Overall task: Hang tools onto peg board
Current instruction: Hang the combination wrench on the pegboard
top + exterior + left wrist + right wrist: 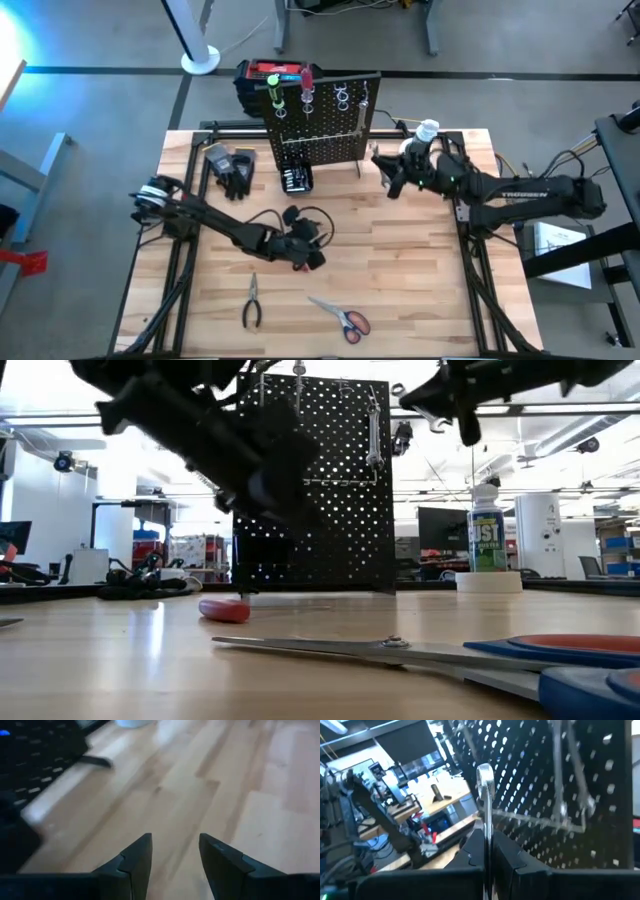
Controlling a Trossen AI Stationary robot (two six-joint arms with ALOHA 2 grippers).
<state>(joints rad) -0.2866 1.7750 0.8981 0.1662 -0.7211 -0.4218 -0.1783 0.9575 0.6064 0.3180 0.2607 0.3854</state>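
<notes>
Two dark arms worked over a wooden table (400, 270) as a black peg board (322, 120) stood upright at its far edge. The right gripper (385, 172), raised just beside the board's right side, was clamped shut on a silver wrench (485, 795), whose ring end rose between its fingers in the right wrist view, close to the perforated panel. Another wrench (373, 432) already hung near the board's top right, and a green-handled screwdriver (273, 92) and a red-handled screwdriver (307, 76) sat in holders at the top left. The left gripper (312, 258) hovered low over the middle of the table, its fingers (137, 857) parted around nothing but bare wood. A small red tool (225, 609) lay on the table just below that gripper. Black-handled pliers (252, 302) and red-handled scissors (341, 316) lay near the front edge, the scissors filling the low view's foreground. A black glove (238, 172) and a small black box of bits (296, 179) rested at the board's foot, with a red-and-black toolbox (256, 82) behind the board. A white-capped bottle (427, 131) with a green label stood behind the right arm near the table's far right corner.
</notes>
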